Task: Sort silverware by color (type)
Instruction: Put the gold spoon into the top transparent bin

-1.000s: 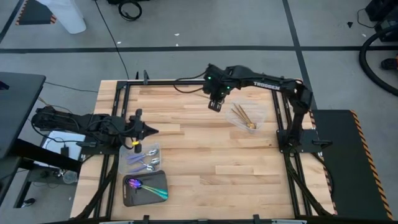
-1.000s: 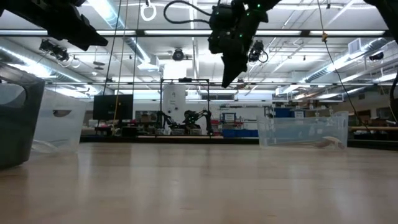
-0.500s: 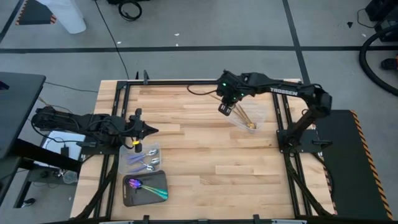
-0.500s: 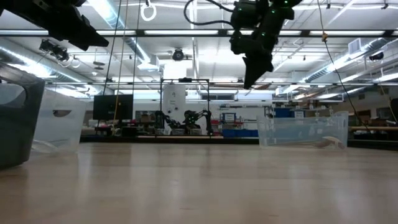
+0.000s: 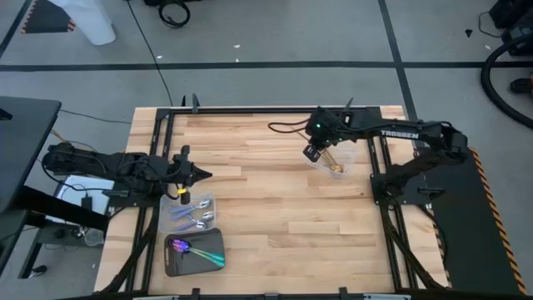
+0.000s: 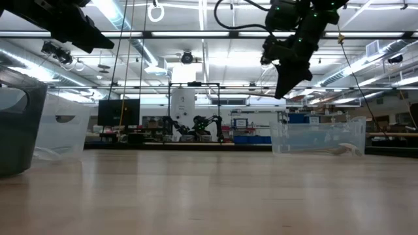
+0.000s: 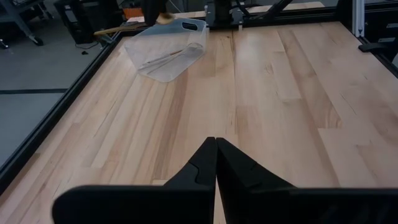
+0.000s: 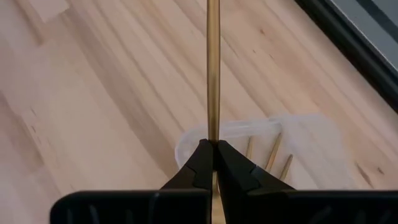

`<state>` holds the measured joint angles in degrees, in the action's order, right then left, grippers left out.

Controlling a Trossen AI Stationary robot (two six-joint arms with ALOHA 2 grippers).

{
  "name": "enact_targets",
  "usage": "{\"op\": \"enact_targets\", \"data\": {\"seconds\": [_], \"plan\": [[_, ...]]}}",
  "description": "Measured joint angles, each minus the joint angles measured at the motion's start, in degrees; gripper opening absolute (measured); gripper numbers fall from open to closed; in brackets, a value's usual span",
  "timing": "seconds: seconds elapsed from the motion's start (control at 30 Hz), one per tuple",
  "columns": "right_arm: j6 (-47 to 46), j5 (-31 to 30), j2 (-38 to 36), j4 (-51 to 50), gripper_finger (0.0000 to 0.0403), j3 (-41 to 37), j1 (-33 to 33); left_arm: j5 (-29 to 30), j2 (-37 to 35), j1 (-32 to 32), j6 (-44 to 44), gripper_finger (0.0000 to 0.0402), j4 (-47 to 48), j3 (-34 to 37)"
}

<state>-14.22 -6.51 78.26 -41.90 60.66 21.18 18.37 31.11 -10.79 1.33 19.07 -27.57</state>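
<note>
My right gripper [image 5: 312, 152] is shut on a slim gold utensil [image 8: 213, 62] and hangs in the air over the left rim of a clear plastic tray [image 5: 337, 158]. Several gold utensils [image 8: 273, 157] lie in that tray. My left gripper [image 5: 200, 175] is shut and empty at the table's left side. Silver-lavender spoons [image 5: 196, 215] lie in a second clear tray. Iridescent purple-blue utensils [image 5: 196, 250] lie in a dark grey tray [image 5: 171, 265]. My right gripper pinches the gold utensil's slim shaft [image 8: 213, 134] between its two fingertips. The shaft runs along the fingers and sticks out straight ahead of them. The utensil is lifted clear, above the table and the clear tray's rim [image 8: 199, 134].
Both left-side trays stand near the table's near-left corner, below my left gripper. The clear tray with the gold utensils shows in the low view [image 6: 320, 137] at the right. Bare wood lies across the middle of the table [image 5: 275, 208]. Black frame rails [image 5: 379, 167] run along the table's sides.
My right gripper has carried the gold utensil toward the table's right edge and a little toward the near edge, from the far middle of the table to the clear tray with the gold utensils. It has stayed shut on the utensil.
</note>
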Motion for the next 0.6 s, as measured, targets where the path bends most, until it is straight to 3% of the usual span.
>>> {"op": "enact_targets", "data": {"seconds": [0.6], "plan": [[-3.8, -8.6, -9.6, 2.4, 0.0014, -7.6, -3.5, 0.0, 0.0, 0.0, 4.2, 0.0013, 0.0, 0.0]]}}
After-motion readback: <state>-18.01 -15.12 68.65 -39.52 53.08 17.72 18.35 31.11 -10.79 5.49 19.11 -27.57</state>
